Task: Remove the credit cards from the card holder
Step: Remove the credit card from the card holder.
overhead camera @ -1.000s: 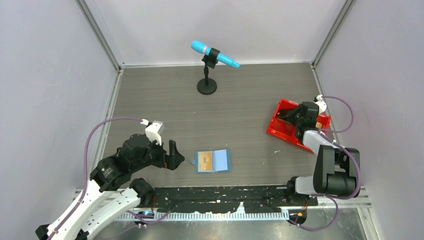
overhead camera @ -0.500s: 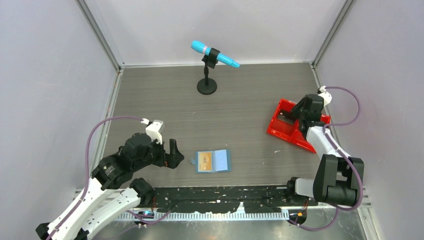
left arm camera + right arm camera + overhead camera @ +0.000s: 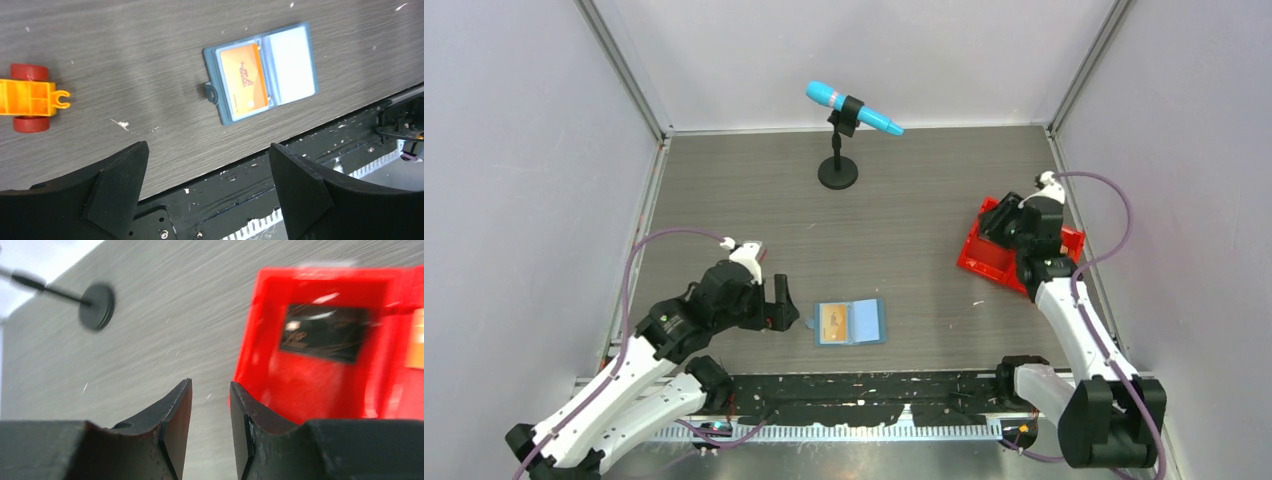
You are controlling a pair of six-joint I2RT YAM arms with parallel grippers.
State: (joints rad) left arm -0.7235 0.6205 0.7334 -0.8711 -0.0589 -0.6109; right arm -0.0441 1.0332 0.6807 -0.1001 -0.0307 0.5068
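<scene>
The teal card holder point(image 3: 850, 322) lies open and flat near the table's front edge. An orange-gold credit card point(image 3: 830, 321) sits in its left pocket; the paler right pocket looks plain. In the left wrist view the card holder point(image 3: 260, 72) and its card point(image 3: 244, 77) lie ahead of my wide-open left gripper point(image 3: 207, 147). From above, the left gripper point(image 3: 782, 305) is just left of the holder, not touching it. My right gripper point(image 3: 998, 217) hovers over the red bin point(image 3: 980, 258), open by a narrow gap point(image 3: 210, 385), with nothing between its fingers.
A dark flat item point(image 3: 325, 332) lies in one compartment of the red bin point(image 3: 320, 385), and an orange patch point(image 3: 415, 340) shows at its right edge. A blue microphone on a black stand point(image 3: 838, 172) is at the back. A yellow toy with red wheels point(image 3: 30, 97) lies left of the holder.
The left arm has moved down a little, beside the card holder. The right arm has lifted and stretched out over the bin, and its jaws have parted a little.
</scene>
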